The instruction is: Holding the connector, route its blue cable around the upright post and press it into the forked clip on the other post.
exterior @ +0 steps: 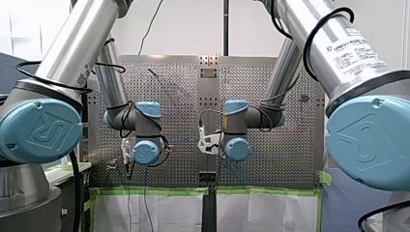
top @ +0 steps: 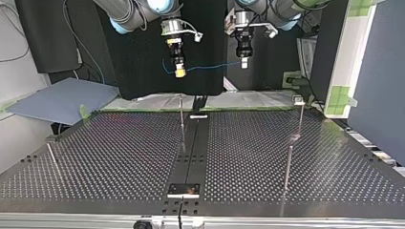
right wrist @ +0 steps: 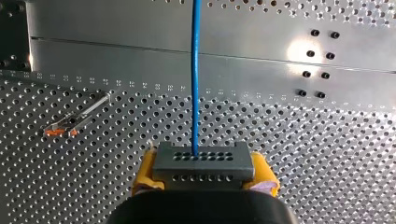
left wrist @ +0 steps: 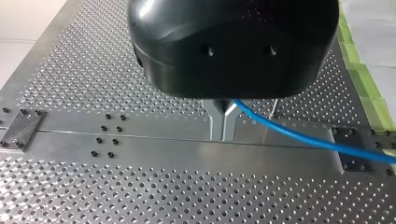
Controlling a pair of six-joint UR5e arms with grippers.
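My right gripper [right wrist: 204,170] clamped by yellow pads [right wrist: 144,173] on grey perforated connector [right wrist: 204,161], thin blue cable [right wrist: 194,70] running ahead, my left gripper [left wrist: 223,133] metal fingers [left wrist: 215,125] pinching that cable.

Silver tubes of my left arm [exterior: 72,43] and my right arm [exterior: 333,43], pale-blue joint caps [exterior: 41,130], looped black cables [exterior: 76,193], black-housed left gripper [left wrist: 223,133], yellow-padded right gripper [right wrist: 204,170].

My right jaws clamp the connector [right wrist: 204,161]; its blue cable [right wrist: 195,70] runs ahead
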